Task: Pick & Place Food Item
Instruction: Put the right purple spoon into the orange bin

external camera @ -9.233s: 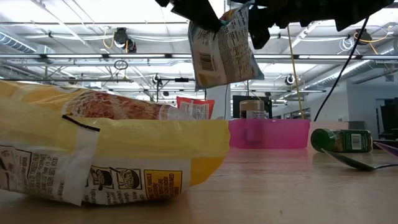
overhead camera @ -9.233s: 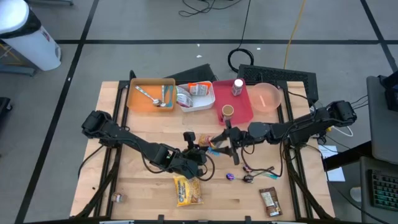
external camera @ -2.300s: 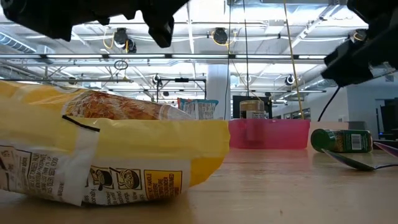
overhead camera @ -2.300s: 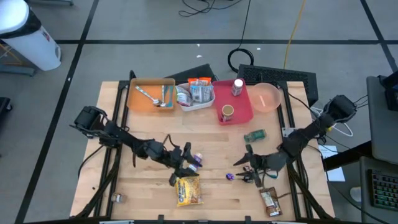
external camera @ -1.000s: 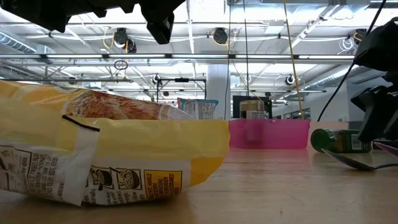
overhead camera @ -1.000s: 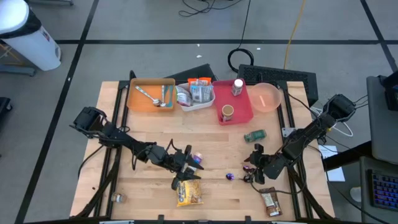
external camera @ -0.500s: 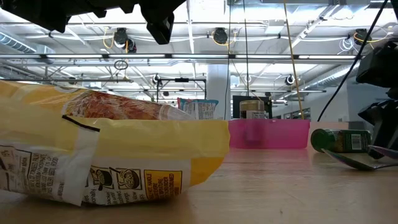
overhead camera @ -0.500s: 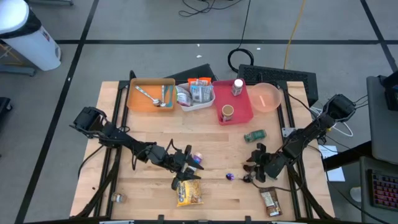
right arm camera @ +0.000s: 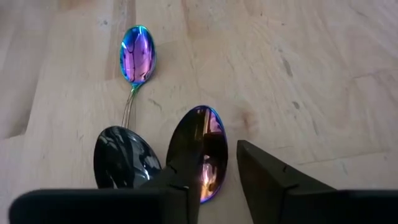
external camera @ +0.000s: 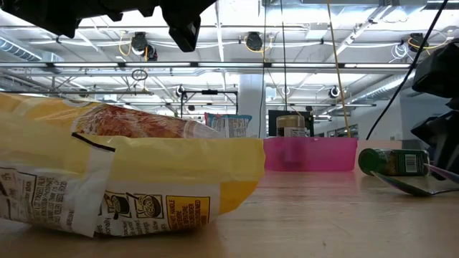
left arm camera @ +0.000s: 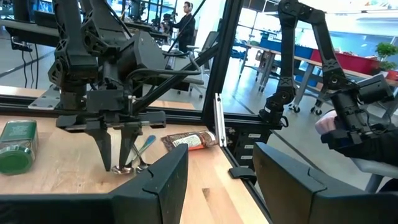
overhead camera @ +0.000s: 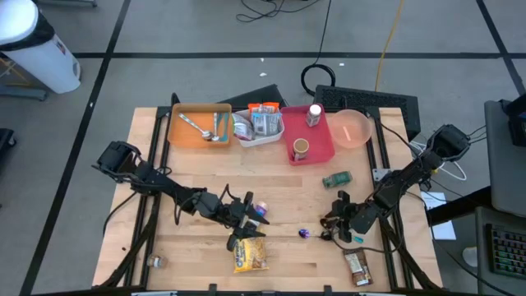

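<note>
Your right pincer (right arm camera: 211,171) is down at the desk (overhead camera: 288,185) near its right edge, its fingers narrow and straddling the bowl of the iridescent spoon (right arm camera: 200,149). The wrist view shows the fingertips either side of that bowl, close to it, but the frames do not settle whether they grip it yet. A dark spoon (right arm camera: 122,163) lies just beside it, nearly touching, and a smaller iridescent spoon (right arm camera: 138,53) sits farther off with its stem running back toward the pair.

Note that spoons are not food. The food items lie elsewhere: the yellow snack bag (overhead camera: 249,252) at the front of the desk under your left pincer (overhead camera: 244,215), the brown bar packet (overhead camera: 356,265) at the front right corner, and the green jar (overhead camera: 336,179) on its side behind your right arm. If the spoon is only being cleared, fine; otherwise redirect.

To do this grasp well, keep the fingertips low so they catch the spoon's edge rather than ride over its curved back. Watch that the near finger does not drag the dark spoon along. Lift slowly and straight; a bowl pinched across its width may well pivot or slip.

Your left pincer hovers above the yellow bag, its fingers parted about halfway and holding nothing. Leave it there.
</note>
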### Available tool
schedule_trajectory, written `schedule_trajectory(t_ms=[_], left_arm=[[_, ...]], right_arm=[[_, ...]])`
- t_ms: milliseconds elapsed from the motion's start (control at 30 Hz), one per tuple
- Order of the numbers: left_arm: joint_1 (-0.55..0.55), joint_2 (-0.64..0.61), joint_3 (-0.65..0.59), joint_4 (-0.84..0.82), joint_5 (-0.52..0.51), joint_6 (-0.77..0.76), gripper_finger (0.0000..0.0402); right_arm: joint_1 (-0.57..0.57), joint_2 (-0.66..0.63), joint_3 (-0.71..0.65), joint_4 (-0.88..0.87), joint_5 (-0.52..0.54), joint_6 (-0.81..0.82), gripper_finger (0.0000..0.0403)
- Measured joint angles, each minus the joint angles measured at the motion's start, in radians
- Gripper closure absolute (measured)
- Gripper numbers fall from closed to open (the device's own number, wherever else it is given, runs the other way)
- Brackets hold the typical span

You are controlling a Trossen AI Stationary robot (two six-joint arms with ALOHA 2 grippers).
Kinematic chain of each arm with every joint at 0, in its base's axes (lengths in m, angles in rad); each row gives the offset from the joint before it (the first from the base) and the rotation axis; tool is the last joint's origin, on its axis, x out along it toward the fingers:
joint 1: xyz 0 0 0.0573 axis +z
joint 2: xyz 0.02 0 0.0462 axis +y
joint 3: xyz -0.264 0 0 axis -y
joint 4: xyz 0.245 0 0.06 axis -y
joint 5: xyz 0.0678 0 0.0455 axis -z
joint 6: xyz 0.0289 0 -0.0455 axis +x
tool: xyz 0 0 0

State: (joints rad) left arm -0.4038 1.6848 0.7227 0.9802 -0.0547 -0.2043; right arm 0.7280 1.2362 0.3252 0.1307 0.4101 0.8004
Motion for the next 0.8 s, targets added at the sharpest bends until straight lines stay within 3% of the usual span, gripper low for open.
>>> schedule_trajectory(t_ms=[300,567,800], left_arm=[[0.000,0.000,0.000,-0.013,-0.034,0.000,0.0215],[0.000,0.000,0.000,-0.021,-0.035,0.000,0.0215],[0.000,0.000,0.000,-0.020,-0.035,0.000,0.0215]], right_arm=[[0.000,-0.001,0.000,-0.008,-0.019,-0.006,0.0395],[0.000,-0.001,0.000,-0.011,-0.012,-0.038,0.0400],[-0.002,0.000,0.000,-0.008,0.066,-0.111,0.0402]])
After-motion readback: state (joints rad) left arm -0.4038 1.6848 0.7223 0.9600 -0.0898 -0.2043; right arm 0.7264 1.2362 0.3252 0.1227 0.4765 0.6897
